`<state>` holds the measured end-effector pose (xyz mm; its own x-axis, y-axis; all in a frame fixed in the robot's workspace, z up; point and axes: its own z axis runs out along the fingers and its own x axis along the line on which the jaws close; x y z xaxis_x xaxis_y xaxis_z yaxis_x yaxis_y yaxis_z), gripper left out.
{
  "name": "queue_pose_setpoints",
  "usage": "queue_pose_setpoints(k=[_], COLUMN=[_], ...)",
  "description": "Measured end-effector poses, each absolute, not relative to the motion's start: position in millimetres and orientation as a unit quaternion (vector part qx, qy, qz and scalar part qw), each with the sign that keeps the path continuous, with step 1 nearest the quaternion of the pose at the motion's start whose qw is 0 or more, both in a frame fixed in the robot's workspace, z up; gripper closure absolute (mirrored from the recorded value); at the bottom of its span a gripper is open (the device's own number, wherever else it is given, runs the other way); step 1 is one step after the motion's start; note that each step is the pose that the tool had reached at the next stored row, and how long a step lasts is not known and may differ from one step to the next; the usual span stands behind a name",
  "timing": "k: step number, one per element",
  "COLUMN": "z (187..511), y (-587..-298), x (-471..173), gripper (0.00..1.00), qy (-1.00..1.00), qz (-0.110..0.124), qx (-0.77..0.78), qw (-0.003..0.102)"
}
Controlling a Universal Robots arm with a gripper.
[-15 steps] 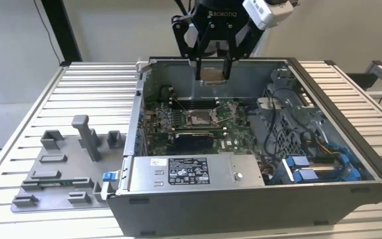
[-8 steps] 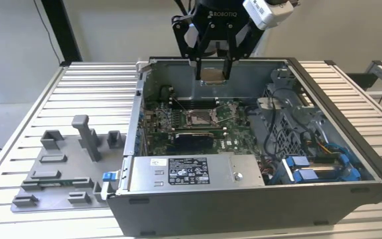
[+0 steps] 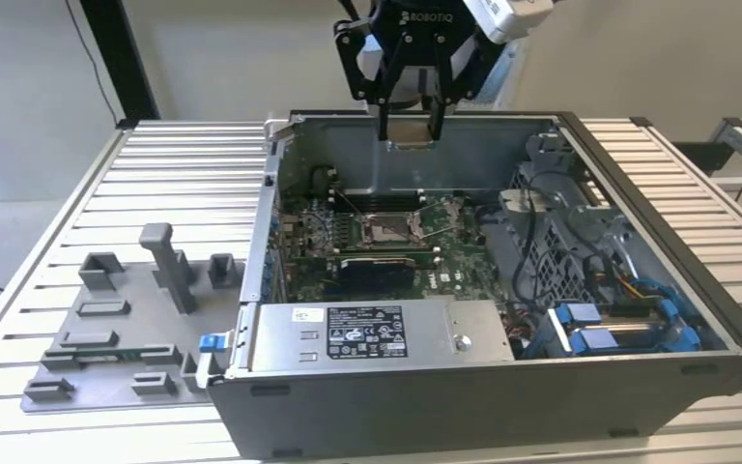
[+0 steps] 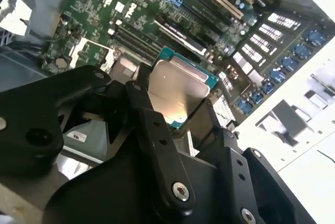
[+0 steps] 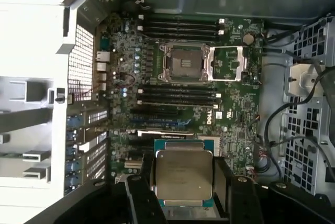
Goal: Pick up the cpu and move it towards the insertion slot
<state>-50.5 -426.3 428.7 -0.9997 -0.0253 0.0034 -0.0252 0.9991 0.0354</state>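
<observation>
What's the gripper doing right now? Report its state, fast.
Gripper: shut on the cpu, a thin square chip with a pale silver face, held above the open computer case and its green motherboard.

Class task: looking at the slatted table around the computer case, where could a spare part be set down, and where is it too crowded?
Bare slats lie behind the grey tray, beside the case. Inside the case is crowded.
</observation>
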Motion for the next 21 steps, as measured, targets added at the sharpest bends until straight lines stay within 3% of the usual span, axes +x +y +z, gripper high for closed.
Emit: queue_pose_setpoints(k=[13, 21], z=[418.6, 410.8], y=[-376.3, -369.8], x=[-46.7, -44.8], gripper=[1.0, 1.0], qy=[-1.0, -1.0], qz=[-0.018, -0.018], qx=[0.012, -0.003], qw=[0.002, 0.002])
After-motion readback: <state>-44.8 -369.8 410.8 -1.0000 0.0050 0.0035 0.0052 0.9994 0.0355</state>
